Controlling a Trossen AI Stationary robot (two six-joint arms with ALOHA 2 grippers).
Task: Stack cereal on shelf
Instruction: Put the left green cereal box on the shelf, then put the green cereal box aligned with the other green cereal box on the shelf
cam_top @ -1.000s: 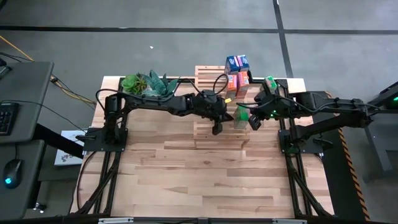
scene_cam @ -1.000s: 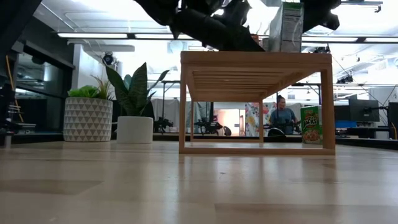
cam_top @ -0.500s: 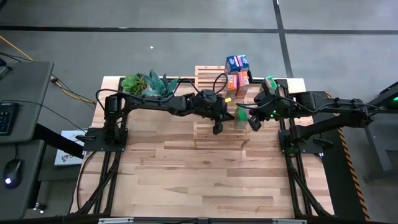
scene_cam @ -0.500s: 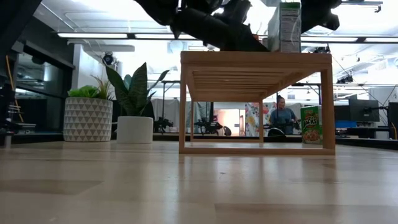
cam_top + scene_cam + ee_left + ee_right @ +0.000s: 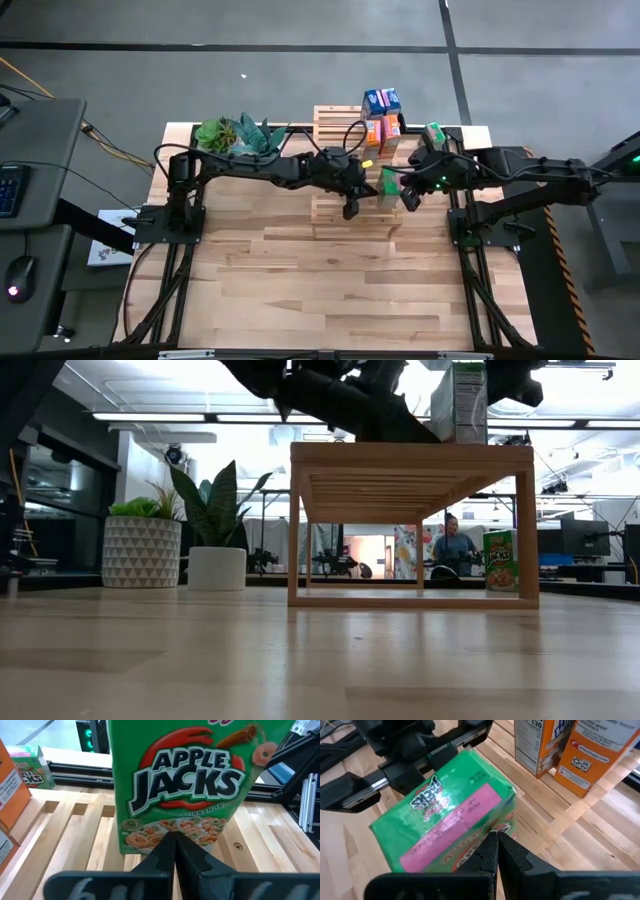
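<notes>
A green Apple Jacks cereal box [image 5: 387, 186] [image 5: 180, 785] [image 5: 445, 820] stands upright on the pale slatted shelf [image 5: 335, 170] [image 5: 410, 455], near its right end. My left gripper [image 5: 371, 184] [image 5: 174, 842] is shut and level at the box's left side. My right gripper [image 5: 401, 189] [image 5: 495, 842] is shut at its right side. Orange boxes [image 5: 377, 135] [image 5: 592, 755] and blue boxes [image 5: 381, 100] stand on the shelf's far right corner. A second green box [image 5: 435, 132] [image 5: 500, 560] stands on the table, right of the shelf. My left gripper's shut fingertips [image 5: 170, 840] stand level, from the table's left, in front of the lower part of the box's printed front face [image 5: 170, 827]. I cannot tell whether they touch it. My right gripper's shut fingertips [image 5: 492, 840] lie at the box's right-hand face, just below its top edge [image 5: 495, 827], slanting down from the right. The box stands upright with its base on the slats.
Potted plants [image 5: 235, 133] [image 5: 140, 545] stand at the table's far left. The near half of the plank tabletop [image 5: 320, 280] lies in front of the shelf. The arm bases stand at the left and right edges. A person [image 5: 455, 545] shows in the room behind.
</notes>
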